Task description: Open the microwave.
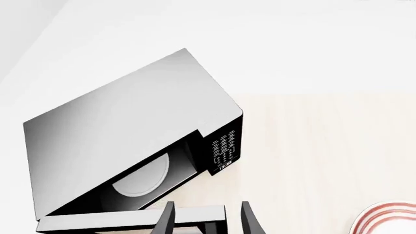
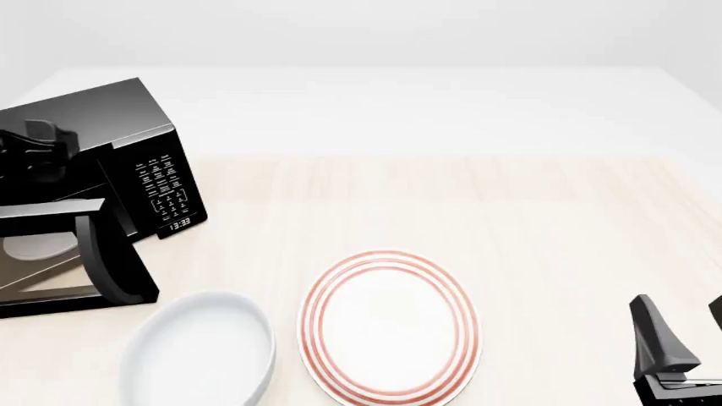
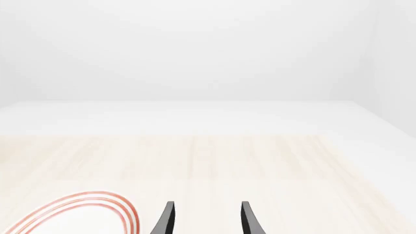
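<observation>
The microwave [image 2: 107, 161] sits at the far left of the table [image 2: 542, 220], a black box turned at an angle, its keypad [image 2: 164, 190] facing the room. Its door [image 2: 79, 254] is swung well out toward the near edge, and the white turntable [image 1: 143, 176] shows inside the cavity. I judge the opening step nearly done — what remains is letting go or a last widening of the swing.

The left gripper [image 1: 206, 222] hangs over the door's top edge with its fingers spread on either side of it; whether they touch the door I cannot tell. The right gripper [image 3: 205, 219] waits parted and empty at the near right corner.

A white bowl [image 2: 203, 351] lies just beside the door's outer end, a red-ringed plate [image 2: 390, 326] beyond it — little spare room there. The right half lies bare.
</observation>
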Action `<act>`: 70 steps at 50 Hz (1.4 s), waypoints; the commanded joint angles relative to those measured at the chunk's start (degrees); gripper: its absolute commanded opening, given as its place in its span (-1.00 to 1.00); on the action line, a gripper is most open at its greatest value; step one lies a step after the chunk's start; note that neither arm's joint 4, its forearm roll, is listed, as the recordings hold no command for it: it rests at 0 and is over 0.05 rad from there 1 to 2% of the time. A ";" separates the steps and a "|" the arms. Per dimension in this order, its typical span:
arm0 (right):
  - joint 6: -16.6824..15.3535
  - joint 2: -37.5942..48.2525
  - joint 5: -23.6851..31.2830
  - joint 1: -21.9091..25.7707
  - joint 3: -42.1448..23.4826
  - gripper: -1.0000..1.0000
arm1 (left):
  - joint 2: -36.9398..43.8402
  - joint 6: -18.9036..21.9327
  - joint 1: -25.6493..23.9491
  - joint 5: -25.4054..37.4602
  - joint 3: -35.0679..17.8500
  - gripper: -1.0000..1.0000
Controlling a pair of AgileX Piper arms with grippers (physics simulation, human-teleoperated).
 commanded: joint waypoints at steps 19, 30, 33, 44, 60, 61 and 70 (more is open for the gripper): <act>0.01 0.01 0.00 0.00 0.00 1.00 | 11.28 0.38 -0.65 0.31 -7.01 1.00; 0.01 0.00 0.00 0.00 0.00 1.00 | 15.90 0.15 -0.98 0.35 -8.36 1.00; 0.00 0.00 0.00 0.00 0.00 1.00 | 17.14 0.07 -0.98 0.52 -8.67 1.00; 0.00 0.00 0.00 0.00 0.00 1.00 | 19.12 0.01 0.36 0.65 -8.81 1.00; 0.01 0.00 0.00 0.00 0.00 1.00 | 20.87 -0.45 1.87 -0.79 -8.05 1.00; 0.00 -0.01 0.00 -0.01 0.00 1.00 | 21.19 -0.44 2.03 -1.34 -7.64 1.00; -0.01 0.01 0.00 0.00 0.00 1.00 | 22.36 -0.69 2.92 -2.81 -6.65 1.00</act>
